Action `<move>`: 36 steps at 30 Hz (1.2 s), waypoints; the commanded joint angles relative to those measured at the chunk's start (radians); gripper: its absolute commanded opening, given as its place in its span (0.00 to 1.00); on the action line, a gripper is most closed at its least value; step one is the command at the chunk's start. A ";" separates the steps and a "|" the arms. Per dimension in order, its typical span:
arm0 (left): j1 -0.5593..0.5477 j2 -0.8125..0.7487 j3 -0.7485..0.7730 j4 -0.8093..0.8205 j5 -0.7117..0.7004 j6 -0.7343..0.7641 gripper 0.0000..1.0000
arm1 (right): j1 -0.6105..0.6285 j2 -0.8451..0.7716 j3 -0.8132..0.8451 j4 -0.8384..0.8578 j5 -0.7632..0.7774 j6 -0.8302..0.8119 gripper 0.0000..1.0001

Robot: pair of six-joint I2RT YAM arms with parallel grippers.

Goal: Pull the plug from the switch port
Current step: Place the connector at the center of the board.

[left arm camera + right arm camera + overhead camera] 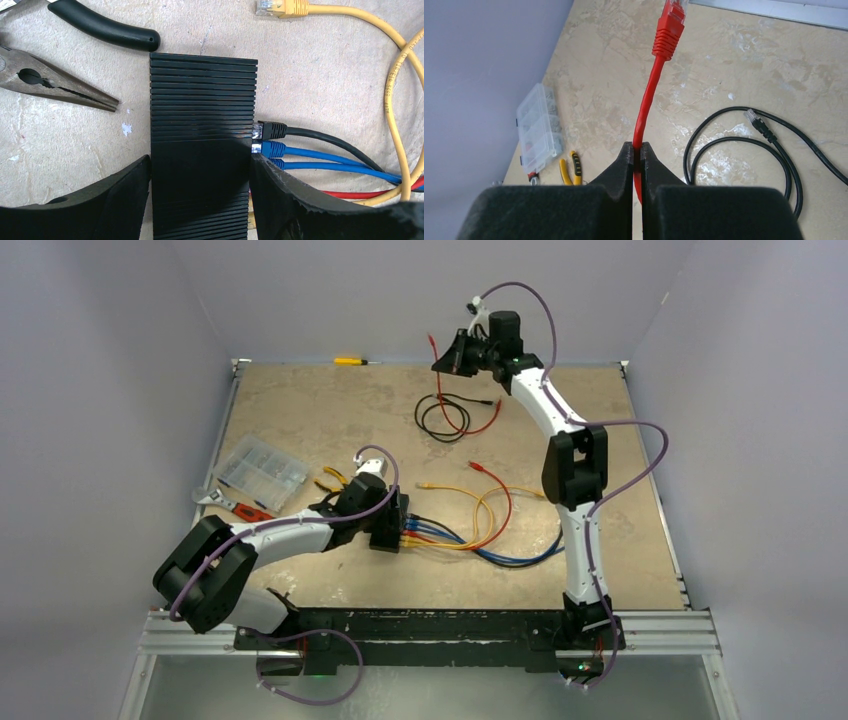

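Observation:
The switch [202, 110] is a flat black ribbed box lying on the table. My left gripper [200, 162] is shut on it, one finger pressed against each long side. On its right face a black plug [272, 130] and two blue plugs [272, 148] sit in ports; the lower ports are hidden behind my finger. In the top view the left gripper [385, 520] covers most of the switch [392, 532]. My right gripper [636, 147] is raised at the back of the table, shut on a red cable whose free plug [669, 25] points up. The top view shows the same red plug [432, 340] above that gripper [452, 358].
A clear compartment box [260, 472], yellow-handled pliers [333, 478] and a wrench [215, 500] lie left of the switch. Grey pliers [60, 85] lie close beside it. A loose yellow cable [450, 488] lies mid-table and a coiled black cable [445, 415] toward the back. A screwdriver [350, 361] is at the back edge.

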 commanded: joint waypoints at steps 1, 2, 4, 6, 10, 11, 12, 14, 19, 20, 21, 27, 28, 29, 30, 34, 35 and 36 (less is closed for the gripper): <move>-0.003 0.051 -0.067 -0.178 0.044 -0.004 0.00 | -0.004 0.018 0.042 -0.004 -0.009 -0.015 0.05; -0.002 0.048 -0.067 -0.179 0.044 -0.003 0.00 | -0.005 0.022 0.042 -0.009 -0.006 -0.018 0.10; -0.002 0.042 -0.069 -0.177 0.044 -0.003 0.00 | -0.006 0.022 0.039 -0.019 0.016 -0.026 0.16; -0.003 0.033 -0.075 -0.174 0.048 -0.005 0.00 | -0.008 0.011 0.029 -0.028 0.054 -0.033 0.26; -0.001 0.014 -0.085 -0.168 0.057 -0.009 0.00 | -0.011 -0.034 -0.008 -0.032 0.144 -0.047 0.49; -0.002 0.009 -0.087 -0.169 0.056 -0.009 0.00 | -0.012 -0.045 -0.015 -0.035 0.163 -0.052 0.53; -0.002 0.004 -0.088 -0.168 0.055 -0.010 0.00 | -0.012 -0.057 -0.024 -0.033 0.180 -0.056 0.57; -0.002 -0.004 -0.089 -0.167 0.054 -0.011 0.00 | -0.013 -0.080 -0.045 -0.029 0.200 -0.060 0.64; -0.002 -0.016 -0.098 -0.156 0.057 -0.016 0.00 | -0.013 -0.138 -0.129 0.011 0.203 -0.065 0.81; -0.002 -0.016 -0.098 -0.155 0.057 -0.017 0.00 | -0.014 -0.152 -0.152 0.022 0.201 -0.068 0.85; -0.002 -0.014 -0.099 -0.152 0.057 -0.018 0.00 | -0.014 -0.166 -0.175 0.034 0.199 -0.069 0.89; -0.001 -0.006 -0.095 -0.145 0.048 -0.025 0.00 | -0.013 -0.264 -0.326 0.096 0.181 -0.089 0.99; -0.001 -0.004 -0.092 -0.146 0.048 -0.027 0.00 | -0.013 -0.279 -0.353 0.102 0.177 -0.090 0.99; -0.003 -0.003 -0.090 -0.146 0.049 -0.029 0.00 | -0.014 -0.293 -0.379 0.108 0.174 -0.092 0.99; -0.001 -0.003 -0.090 -0.145 0.050 -0.030 0.00 | -0.013 -0.309 -0.407 0.113 0.172 -0.096 0.99; -0.001 -0.021 -0.089 -0.136 0.056 -0.037 0.00 | -0.012 -0.396 -0.563 0.146 0.161 -0.123 0.99; -0.001 -0.030 -0.091 -0.134 0.057 -0.039 0.00 | -0.012 -0.419 -0.604 0.163 0.157 -0.119 0.99; -0.001 -0.039 -0.092 -0.131 0.060 -0.040 0.00 | -0.012 -0.442 -0.647 0.180 0.149 -0.113 0.99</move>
